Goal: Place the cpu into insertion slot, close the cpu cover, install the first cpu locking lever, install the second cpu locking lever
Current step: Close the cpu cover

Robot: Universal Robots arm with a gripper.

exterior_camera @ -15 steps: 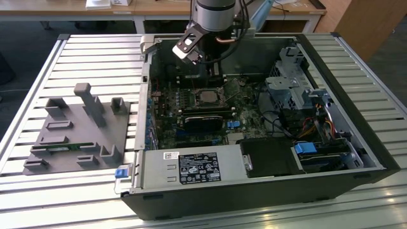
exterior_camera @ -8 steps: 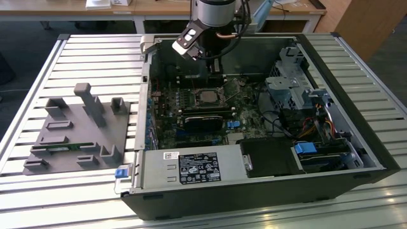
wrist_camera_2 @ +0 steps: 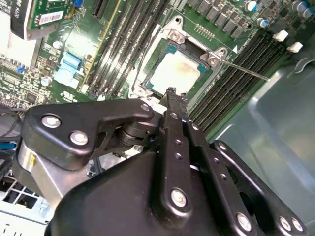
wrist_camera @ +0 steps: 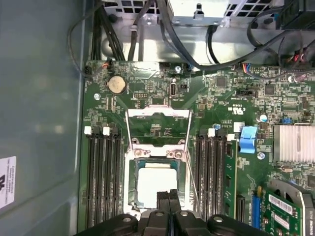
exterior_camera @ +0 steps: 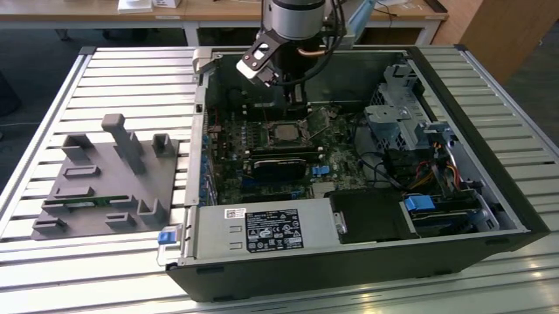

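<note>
Exterior view: gripper (exterior_camera: 300, 108) hangs inside the open computer case (exterior_camera: 349, 261), its walls well apart.
First wrist view: cpu (wrist_camera: 156, 179) lies in the insertion slot (wrist_camera: 133, 183); cpu cover (wrist_camera: 158, 113) stands open.
Second wrist view: I see the jaws pressed together, empty, at the cpu's edge, with memory slots (wrist_camera_2: 231, 83) just beside.

In the first wrist view one cpu (wrist_camera: 156, 181), one slot (wrist_camera: 133, 189) and one cover (wrist_camera: 158, 113) are being counted. On the same board four white clips (wrist_camera: 87, 131), one round battery (wrist_camera: 116, 84) and one light-blue tab (wrist_camera: 248, 137) are also being counted. In the exterior view one case (exterior_camera: 349, 268), one grey fixture (exterior_camera: 105, 176) and one slatted table (exterior_camera: 88, 72) are being seen.
</note>
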